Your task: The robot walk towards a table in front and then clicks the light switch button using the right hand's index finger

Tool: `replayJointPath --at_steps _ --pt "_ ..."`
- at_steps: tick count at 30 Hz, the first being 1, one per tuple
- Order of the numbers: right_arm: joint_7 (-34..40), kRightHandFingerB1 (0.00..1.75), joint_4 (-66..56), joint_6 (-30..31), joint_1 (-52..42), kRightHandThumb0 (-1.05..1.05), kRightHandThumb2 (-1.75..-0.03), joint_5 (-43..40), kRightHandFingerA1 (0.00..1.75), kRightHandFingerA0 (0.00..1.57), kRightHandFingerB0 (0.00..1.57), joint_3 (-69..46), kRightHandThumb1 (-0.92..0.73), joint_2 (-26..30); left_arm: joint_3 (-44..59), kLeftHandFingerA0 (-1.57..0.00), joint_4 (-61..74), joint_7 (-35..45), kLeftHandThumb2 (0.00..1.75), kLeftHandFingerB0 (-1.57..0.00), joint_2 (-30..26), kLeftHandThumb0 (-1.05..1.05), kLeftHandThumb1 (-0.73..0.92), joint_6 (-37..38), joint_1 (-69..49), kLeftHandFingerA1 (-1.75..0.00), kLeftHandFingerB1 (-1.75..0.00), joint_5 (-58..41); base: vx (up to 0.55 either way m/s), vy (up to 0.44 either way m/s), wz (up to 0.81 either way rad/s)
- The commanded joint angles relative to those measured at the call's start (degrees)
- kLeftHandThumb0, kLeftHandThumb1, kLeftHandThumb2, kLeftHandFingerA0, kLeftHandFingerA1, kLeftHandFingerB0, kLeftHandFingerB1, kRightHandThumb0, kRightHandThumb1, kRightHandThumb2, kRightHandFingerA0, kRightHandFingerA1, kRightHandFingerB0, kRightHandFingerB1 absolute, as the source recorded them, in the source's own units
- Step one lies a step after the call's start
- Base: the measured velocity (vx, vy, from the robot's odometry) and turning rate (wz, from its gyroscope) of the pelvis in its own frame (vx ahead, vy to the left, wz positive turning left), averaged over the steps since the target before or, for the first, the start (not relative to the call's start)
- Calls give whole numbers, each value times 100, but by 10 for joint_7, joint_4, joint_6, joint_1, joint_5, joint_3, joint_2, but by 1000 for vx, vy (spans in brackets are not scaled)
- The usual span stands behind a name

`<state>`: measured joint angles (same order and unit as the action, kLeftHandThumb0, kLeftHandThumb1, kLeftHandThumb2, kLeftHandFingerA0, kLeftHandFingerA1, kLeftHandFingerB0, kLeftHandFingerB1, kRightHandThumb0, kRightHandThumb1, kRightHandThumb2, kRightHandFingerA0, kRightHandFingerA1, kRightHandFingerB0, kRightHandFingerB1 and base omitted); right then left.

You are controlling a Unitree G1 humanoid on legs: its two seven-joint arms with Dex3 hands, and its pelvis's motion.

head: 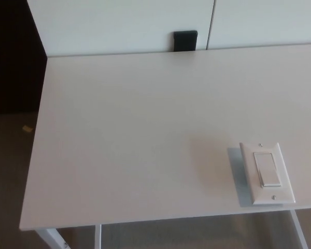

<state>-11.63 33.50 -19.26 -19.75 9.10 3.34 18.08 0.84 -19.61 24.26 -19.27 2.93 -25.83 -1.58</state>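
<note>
The light switch (267, 173), a white plate with a rocker and two screws, is seen lying flat near the front right edge of the white bench (129, 140); no writing can be read on it; a black block (185, 40) stands at the bench's far edge against white panels (119, 23); neither hand is shown, so nothing can be told of the fingers.

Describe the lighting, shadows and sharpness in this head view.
Head view: soft, even light on the white table, no hard glare; the light switch casts a faint shadow to its left; the whole frame is slightly soft, so the plate's screws are barely resolved; the upper left corner is very dark; neither robot hand is in view.
</note>
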Motion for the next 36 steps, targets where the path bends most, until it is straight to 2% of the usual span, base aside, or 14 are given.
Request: replayJointPath --at_steps 1,9,10,12,13,20,21,23,24,25,27,28,29,36 --pt "6 47 -8 13 -6 -61 -57 4 56 73 54 -1 -54 9 2 -42 -3 4 58 -36 -3 -28 59 -7 -3 -40 -35 -3 -36 -96 7" --pt "5 48 -3 12 -5 -60 -57 5 57 72 54 4 -54 9 4 -44 8 6 58 -36 -5 -28 59 -16 -10 -40 -35 -8 -54 -284 9" --pt "6 56 -1 11 -3 -59 -87 7 70 72 44 5 -43 9 5 -44 9 9 58 -37 -5 -29 58 -14 -12 -40 -35 -10 -31 -683 -2" --pt "5 57 -5 14 -3 -59 -87 6 71 73 45 6 -43 9 6 -44 31 9 58 -37 -1 -30 59 -19 -23 -41 -35 -12 -43 -635 4" --pt "5 49 -5 13 -2 -58 -56 5 57 72 56 6 -55 9 5 -44 41 12 58 -37 2 -29 59 -23 -26 -41 -36 -14 98 -153 1" --pt "8 48 0 10 0 -62 -57 2 58 75 56 7 -53 5 3 -44 65 15 57 -38 0 -30 58 -32 -32 -40 -35 -13 76 -32 0" --pt "9 57 2 9 0 -60 -88 2 71 74 45 7 -43 5 4 -45 68 13 58 -38 0 -30 58 -36 -32 -41 -35 -13 51 96 -11" --pt "9 57 -2 11 -1 -60 -87 2 71 74 45 7 -43 4 6 -45 68 13 57 -39 0 -29 59 -34 -33 -41 -36 -14 51 166 -2" --pt "12 48 3 11 4 -61 -57 2 58 74 55 8 -54 2 7 -44 69 14 58 -38 -3 -29 59 -39 -26 -41 -35 -14 68 214 -7" --pt "12 57 3 9 3 -60 -87 2 71 73 45 8 -43 1 7 -44 69 14 58 -38 -4 -30 60 -39 -25 -41 -35 -12 31 349 54" --pt "16 57 8 9 8 -60 -87 4 71 74 45 8 -43 -1 9 -44 67 15 58 -38 -5 -29 59 -44 -18 -41 -36 -15 34 335 -6" --pt "15 48 10 8 9 -62 -57 3 58 75 56 7 -53 -1 9 -44 64 12 58 -38 -5 -29 59 -44 -15 -41 -36 -13 -2 188 19" --pt "15 56 9 9 9 -61 -88 3 71 74 44 7 -43 -2 9 -44 65 12 58 -38 -7 -29 59 -45 -14 -40 -35 -13 27 109 2" --pt "15 56 11 12 13 -61 -88 7 70 74 44 11 -43 -2 10 -45 65 7 58 -38 -11 -30 59 -44 -10 -40 -35 -9 15 -22 4"
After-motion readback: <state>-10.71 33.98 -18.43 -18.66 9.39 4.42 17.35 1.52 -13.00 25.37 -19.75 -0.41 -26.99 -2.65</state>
